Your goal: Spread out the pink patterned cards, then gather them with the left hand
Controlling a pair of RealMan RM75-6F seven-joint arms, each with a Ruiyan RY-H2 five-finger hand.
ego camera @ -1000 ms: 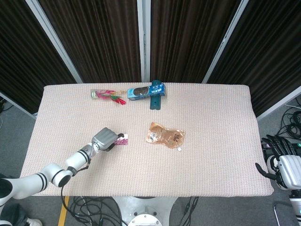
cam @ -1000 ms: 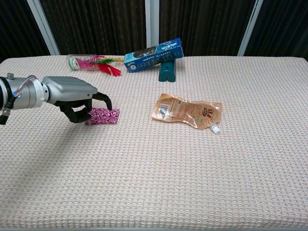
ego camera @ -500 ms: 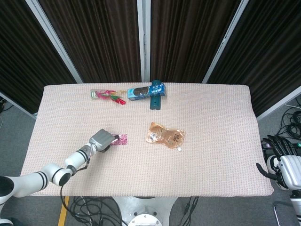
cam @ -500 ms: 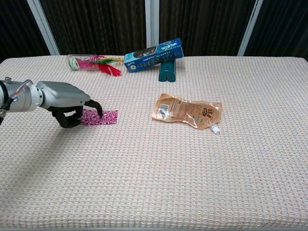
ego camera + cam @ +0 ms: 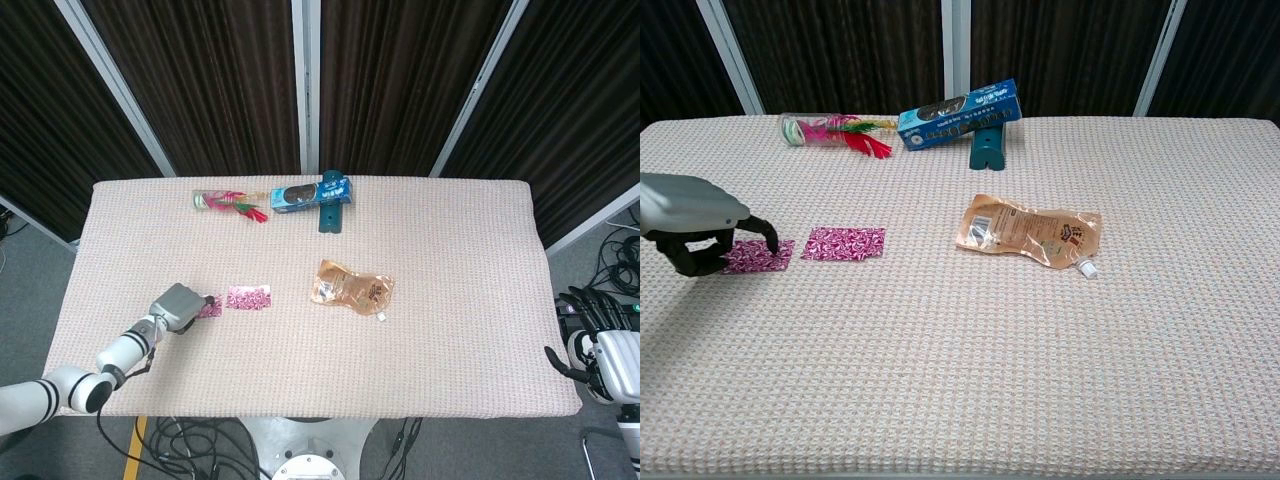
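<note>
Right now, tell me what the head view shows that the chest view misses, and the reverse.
Only the head view shows the right hand, idle off the table's right edge, plus the left forearm and the floor cables.

Only the chest view shows a fingertip of the left hand down on the nearer pink card, clearly apart from the second card.

Both show the two cards, the pouch, the blue box and the shuttlecock tube.
</note>
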